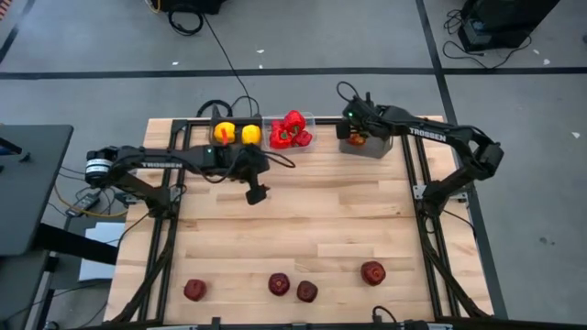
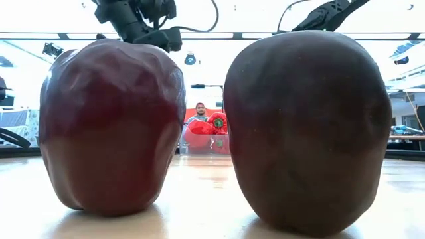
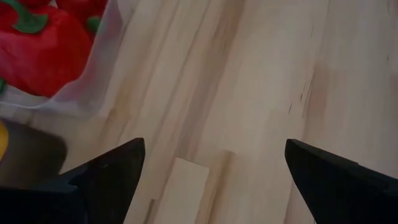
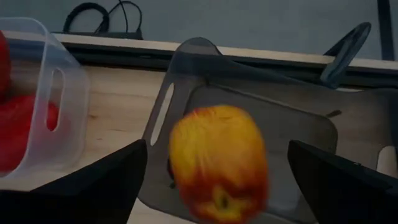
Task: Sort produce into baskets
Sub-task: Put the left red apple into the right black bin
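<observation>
My right gripper (image 1: pixel 356 137) is open above the right dark grey bin (image 1: pixel 370 147). In the right wrist view a red-yellow apple (image 4: pixel 217 165) shows blurred between the spread fingers, over the bin's inside (image 4: pixel 298 124), with a gap on each side. My left gripper (image 1: pixel 257 194) is open and empty above the bare table (image 3: pixel 249 93), near the clear bin (image 1: pixel 291 133) of red peppers (image 3: pixel 37 50). The left dark grey bin (image 1: pixel 237 134) holds two yellow peppers. Several dark red apples (image 1: pixel 279 284) rest on the table by its near edge.
The three bins stand in a row along the table's far edge. The wide middle of the wooden table (image 1: pixel 303 220) lies between the bins and the apples. Two apples (image 2: pixel 109 126) stand close before the low camera. A person (image 2: pixel 199 114) shows beyond the table.
</observation>
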